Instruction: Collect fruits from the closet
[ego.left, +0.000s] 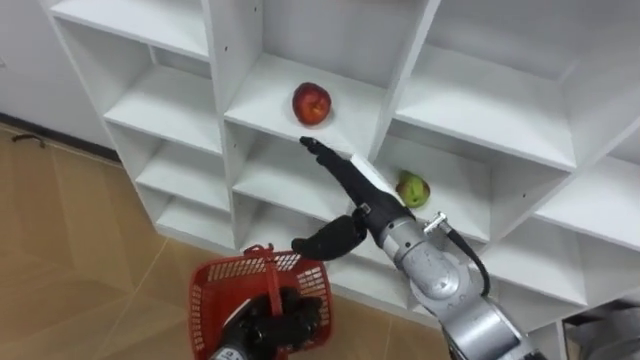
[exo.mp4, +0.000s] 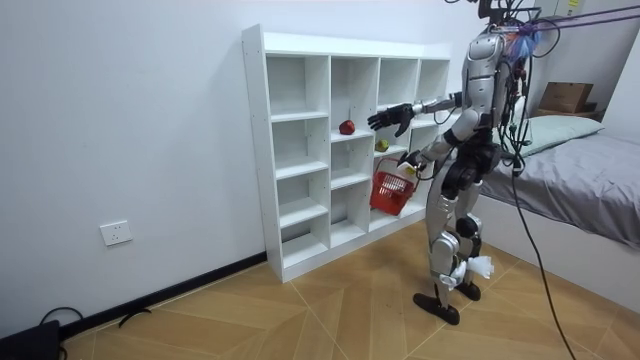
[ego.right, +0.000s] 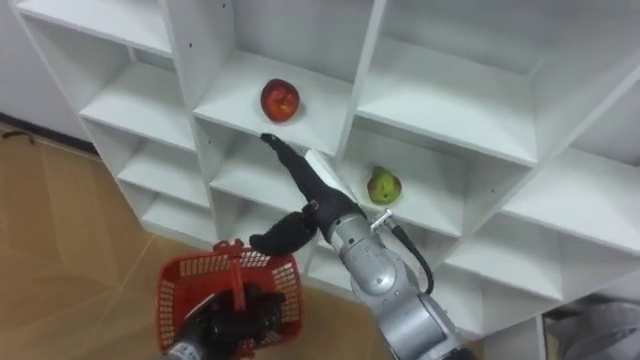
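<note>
Reaching up toward the middle of the frame, the right hand (ego.left: 355, 200) is stretching out flat, its fingers (ego.left: 325, 160) lying straight and its thumb spreading off to the lower left, gripping nothing. The fingertips are hovering just under the red apple (ego.left: 311, 103), with a thin gap showing between them and the fruit. That apple is sitting near the front edge of a shelf in the white closet (ego.left: 215, 60), a little above the frame's centre. A green apple (ego.left: 412, 189) is resting one shelf lower, in the next compartment toward the right of the frame, just beside the right forearm.

Down at the lower left of centre, the left hand (ego.left: 270, 325) is curling its dark fingers around the handle of a red basket (ego.left: 205, 305), which is hanging in front of the lower shelves and above the wooden floor (ego.left: 80, 260).

In the room view the robot is standing upright on both feet right of centre, facing the closet, which is standing against a white wall (exo.mp4: 130, 120). Its right arm is extending level with the red apple, and the basket is hanging lower, close to the closet's front. A bed (exo.mp4: 590, 190) is lying behind the robot at the right edge of the room view.
</note>
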